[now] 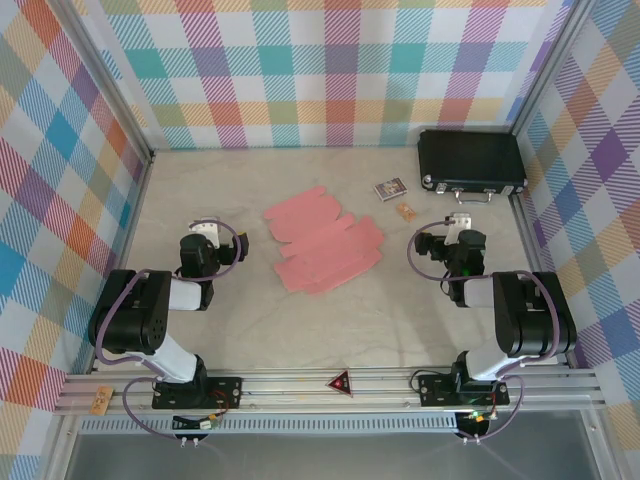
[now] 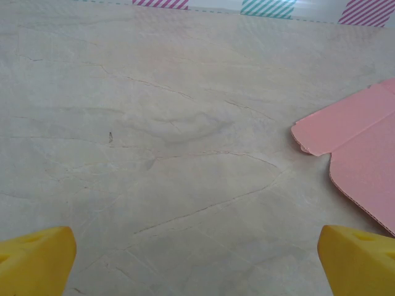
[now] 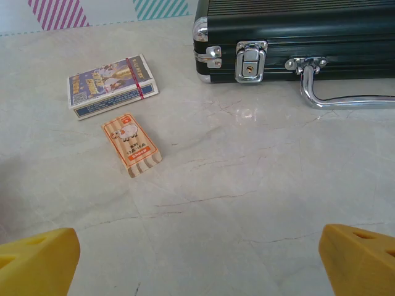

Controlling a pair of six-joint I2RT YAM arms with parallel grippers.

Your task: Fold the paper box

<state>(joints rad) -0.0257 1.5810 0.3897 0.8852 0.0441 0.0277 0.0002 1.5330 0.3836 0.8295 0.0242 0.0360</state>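
The paper box (image 1: 322, 243) is a flat salmon-pink die-cut sheet with flaps, lying unfolded in the middle of the table. Its left flaps (image 2: 358, 145) reach into the right side of the left wrist view. My left gripper (image 1: 207, 234) rests left of the sheet, apart from it, open, with bare table between its yellow fingertips (image 2: 37, 262). On the other side of the sheet stands my right gripper (image 1: 458, 226), also open and holding nothing, its yellow fingertips (image 3: 358, 259) spread wide over bare table.
A black hard case (image 1: 471, 164) with metal latch and handle (image 3: 333, 92) stands at the back right. To the left of it lie a card pack with a red band (image 3: 112, 85) and a small orange sheep box (image 3: 131, 146). Plaid walls enclose the table.
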